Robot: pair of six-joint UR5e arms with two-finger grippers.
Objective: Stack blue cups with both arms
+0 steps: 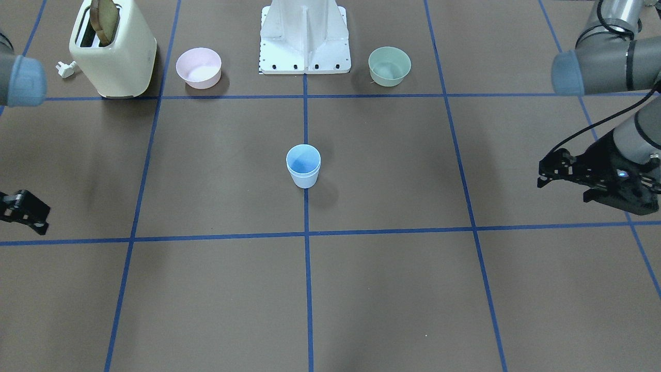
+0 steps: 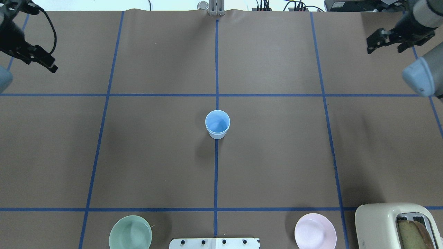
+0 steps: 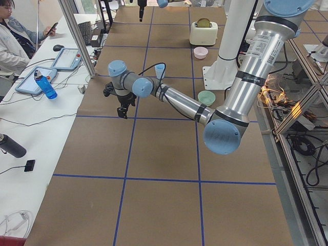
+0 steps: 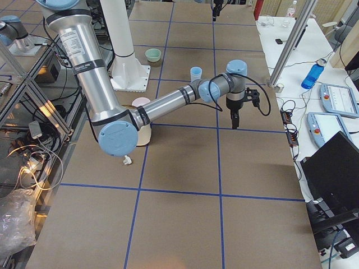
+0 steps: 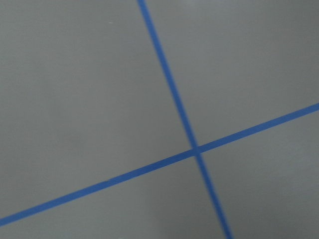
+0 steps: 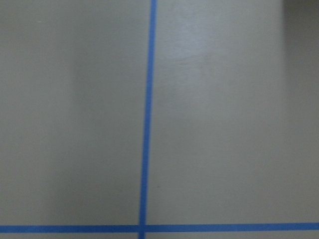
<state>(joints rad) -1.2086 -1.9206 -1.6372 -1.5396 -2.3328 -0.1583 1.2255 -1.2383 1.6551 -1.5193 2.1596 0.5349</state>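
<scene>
A light-blue cup [image 1: 303, 166] stands upright at the table's centre on the middle tape line, also in the overhead view [image 2: 217, 124]. A step shows below its rim, as of one cup nested in another. No separate second cup shows in any view. My left gripper [image 2: 33, 58] hangs open and empty over the far right of the table, seen from the front [image 1: 563, 188]. My right gripper [image 2: 384, 47] hangs open and empty over the far left, at the front view's left edge [image 1: 26, 209]. Both wrist views show only table and tape.
A green bowl [image 2: 130, 232] and a pink bowl [image 2: 315, 231] sit either side of the white pedestal [image 1: 304, 36]. A cream toaster [image 2: 398, 224] holding toast stands by the pink bowl. Operators' gear lies beyond the far edge.
</scene>
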